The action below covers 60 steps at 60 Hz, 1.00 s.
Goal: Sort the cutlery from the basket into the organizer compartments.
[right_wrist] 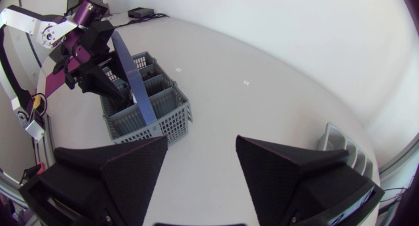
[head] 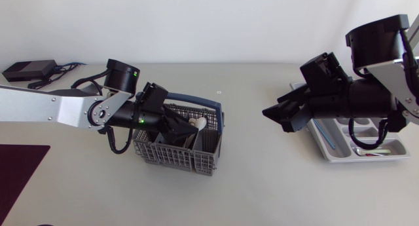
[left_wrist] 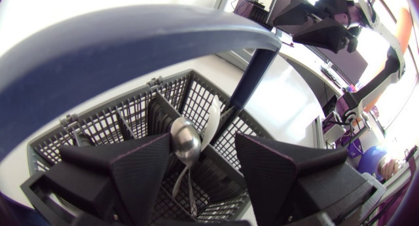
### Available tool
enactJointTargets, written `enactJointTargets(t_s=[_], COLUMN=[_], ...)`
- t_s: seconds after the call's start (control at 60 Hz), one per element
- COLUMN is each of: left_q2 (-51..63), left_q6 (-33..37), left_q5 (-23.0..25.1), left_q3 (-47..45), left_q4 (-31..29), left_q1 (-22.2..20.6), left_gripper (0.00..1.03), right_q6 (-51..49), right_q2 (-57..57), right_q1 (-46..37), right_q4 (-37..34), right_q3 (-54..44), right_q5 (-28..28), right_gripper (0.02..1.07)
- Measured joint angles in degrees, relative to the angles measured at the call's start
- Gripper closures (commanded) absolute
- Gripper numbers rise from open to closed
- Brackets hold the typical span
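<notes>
A grey wire basket (head: 175, 154) with a blue handle (head: 216, 121) stands left of the table's middle. My left gripper (head: 175, 131) is down inside it. In the left wrist view the left gripper (left_wrist: 203, 147) is open, its fingers to either side of a metal spoon (left_wrist: 185, 144); a white spoon (left_wrist: 213, 118) leans just behind. The grey organizer (head: 366, 157) lies at the far right and holds some cutlery. My right gripper (head: 278, 114) hangs open and empty above the table, left of the organizer. The right wrist view shows the right gripper (right_wrist: 200, 147), the basket (right_wrist: 147, 108) ahead and the organizer's corner (right_wrist: 337, 142).
A black box with cables (head: 29, 70) sits at the back left of the table. A dark maroon mat (head: 19, 167) lies at the front left. A wide stretch of bare table separates the basket from the organizer.
</notes>
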Motion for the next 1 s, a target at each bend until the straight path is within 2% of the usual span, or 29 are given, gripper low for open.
enactJointTargets(t_s=[0.133,0.5,0.8,1.0], left_q2=[0.0,0.0,-0.24,-0.98], left_q6=[0.0,-0.02,-0.17,-0.24], left_q5=[0.0,0.04,2.08,3.13], left_q3=[0.0,-0.02,0.0,-0.02], left_q4=[0.2,1.73,2.14,0.85], left_q1=[0.0,0.0,0.0,0.02], left_gripper=[0.62,0.88,0.97,0.97], right_q6=[0.0,0.0,0.0,0.0], right_q2=[-0.13,-0.87,-0.87,-1.07], right_q1=[0.0,0.0,0.0,0.11], right_q4=[0.0,0.02,0.02,0.0], right_q3=[0.0,-0.85,-0.85,-0.85], right_q5=[0.0,0.15,0.15,0.2], right_gripper=[0.31,0.31,0.31,0.31])
